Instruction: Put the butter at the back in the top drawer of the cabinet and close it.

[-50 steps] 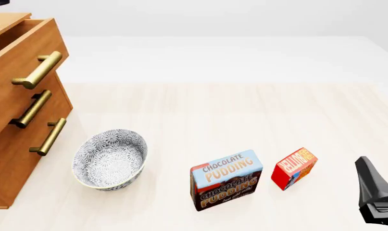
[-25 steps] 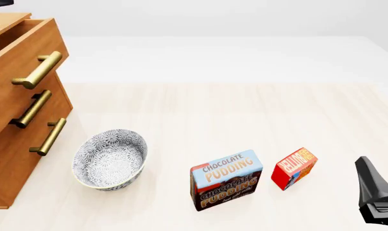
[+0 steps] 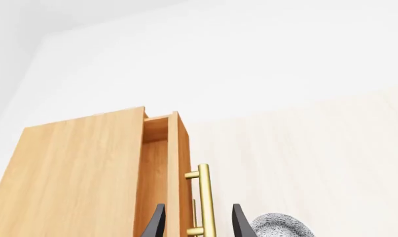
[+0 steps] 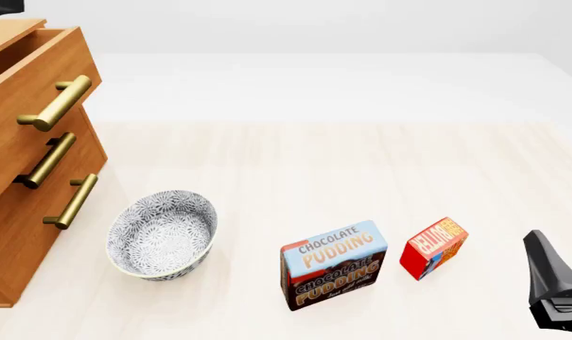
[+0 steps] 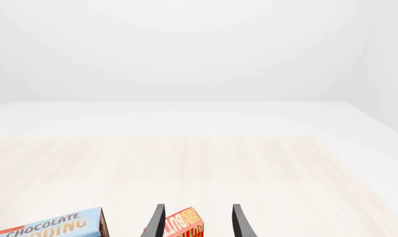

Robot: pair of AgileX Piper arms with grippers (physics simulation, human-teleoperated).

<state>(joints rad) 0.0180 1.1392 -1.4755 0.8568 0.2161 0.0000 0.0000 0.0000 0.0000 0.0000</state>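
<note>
With the top drawer (image 4: 35, 71) pulled out at ten o'clock, the butter (image 4: 433, 248) lies at four o'clock on the table (image 4: 314, 163), both arms' fingers (image 3: 158, 223) released and empty.

Bystander objects on the pale wood-grain table (image 4: 361, 163). (a) Chocolate Pudding box (image 4: 333, 265), blue above and brown below, standing upright on the tabletop to the left of the right claw (image 5: 195, 217) and apart from it; only its upper blue edge enters the right wrist view. (b) Patterned bowl (image 4: 163, 232), grey-and-white, upright, lying well to the left of the right claw, beyond the box; part of its rim appears close to the left claw (image 3: 195, 217).
</note>
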